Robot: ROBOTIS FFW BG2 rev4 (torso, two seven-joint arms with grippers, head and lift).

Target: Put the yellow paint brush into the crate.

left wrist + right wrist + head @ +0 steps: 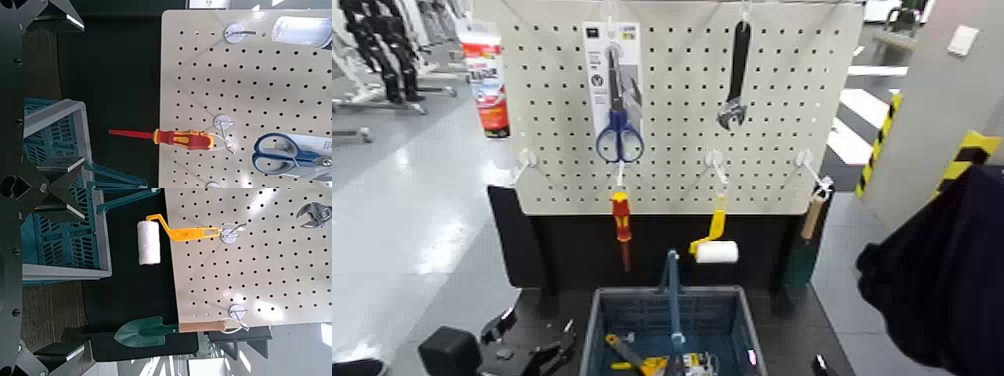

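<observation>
The left gripper (538,336) hangs spread left of the crate (594,330), the right gripper (81,282) spread right of it; seemingly yellow tools (654,364) lie inside.

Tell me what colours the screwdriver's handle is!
The screwdriver's handle is red and yellow; the left wrist view shows it best.

left pincer (81,92): black, angular, tapered fingers (61,17) | left wrist: boxy matte-black block (450,350) | right pincer (81,282): dark, wedge-shaped fingers (64,211), small round screw heads (16,312)
</observation>
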